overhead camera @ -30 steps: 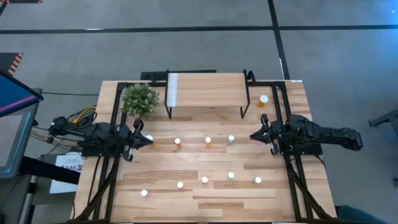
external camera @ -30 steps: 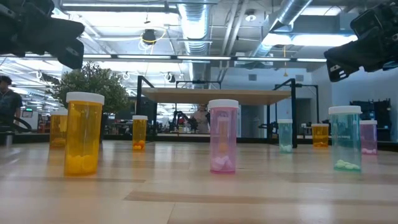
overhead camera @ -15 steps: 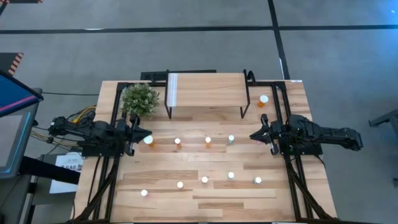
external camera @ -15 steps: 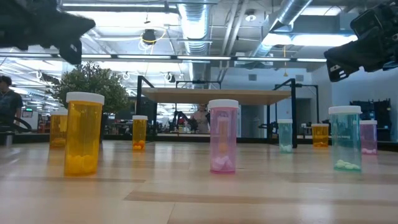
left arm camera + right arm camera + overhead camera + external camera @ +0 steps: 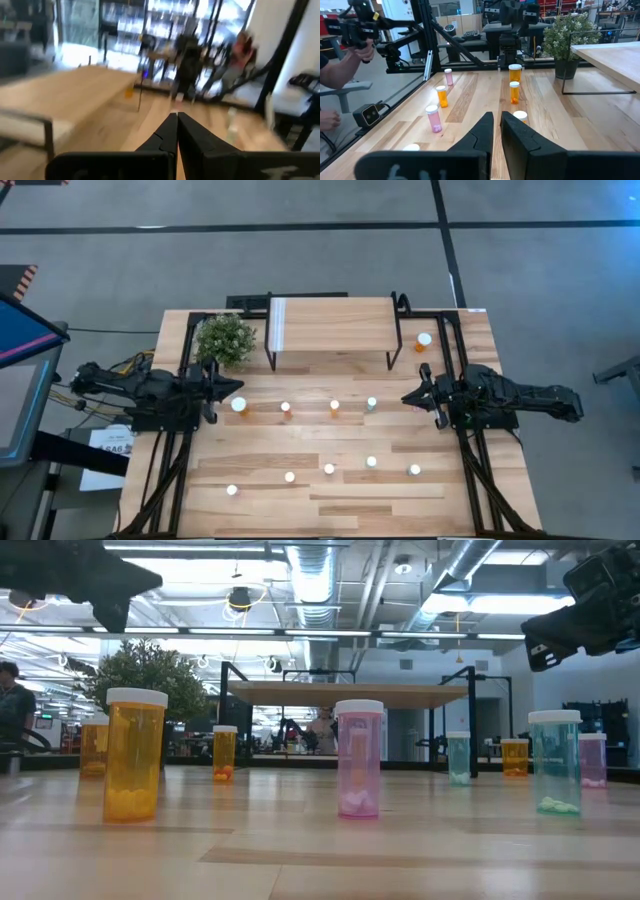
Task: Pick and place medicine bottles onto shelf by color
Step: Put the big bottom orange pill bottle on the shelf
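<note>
Several small white-capped medicine bottles stand upright on their bases on the tabletop in two rows, a far row [image 5: 286,409] and a near row [image 5: 329,469]. In the low view they are orange [image 5: 133,755], pink [image 5: 358,758] and pale green [image 5: 553,762]. One orange bottle [image 5: 424,340] stands beside the shelf [image 5: 335,320], which carries nothing. My left gripper [image 5: 236,384] is shut and empty above the table, just beyond the leftmost far-row bottle [image 5: 239,405]. My right gripper [image 5: 406,397] is slightly open and empty at the right end of that row.
A small potted plant [image 5: 225,340] stands left of the shelf. Black frame rails [image 5: 185,380] run along both sides of the table. A person's hand [image 5: 340,70] shows beyond the table's near side in the right wrist view.
My left gripper has risen and swung toward the table's far edge, away from the leftmost far-row bottle, and has tipped up to nearly level. The bottle stays where it stood.
</note>
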Robot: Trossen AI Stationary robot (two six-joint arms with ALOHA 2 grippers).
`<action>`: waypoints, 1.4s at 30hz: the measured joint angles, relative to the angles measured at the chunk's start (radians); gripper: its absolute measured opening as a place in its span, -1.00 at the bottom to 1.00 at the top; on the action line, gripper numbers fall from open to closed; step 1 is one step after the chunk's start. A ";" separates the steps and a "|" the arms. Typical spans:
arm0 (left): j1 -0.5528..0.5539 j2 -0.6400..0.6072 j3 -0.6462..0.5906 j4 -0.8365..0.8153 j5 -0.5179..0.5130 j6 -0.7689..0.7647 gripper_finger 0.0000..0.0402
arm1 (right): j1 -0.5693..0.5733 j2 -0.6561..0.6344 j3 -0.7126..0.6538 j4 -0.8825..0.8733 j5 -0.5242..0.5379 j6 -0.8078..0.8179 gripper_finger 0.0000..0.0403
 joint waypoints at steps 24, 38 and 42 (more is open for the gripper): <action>-0.001 0.304 0.067 -0.180 0.091 -0.156 -0.99 | 0.000 0.000 0.000 0.000 0.000 0.000 -0.70; -0.037 0.329 0.170 -0.469 0.031 -0.367 -0.35 | 0.000 0.000 0.000 0.000 0.000 0.000 -0.70; -0.032 0.353 0.170 -0.496 -0.036 -0.382 -0.14 | 0.000 0.000 0.000 0.000 0.000 0.000 -0.70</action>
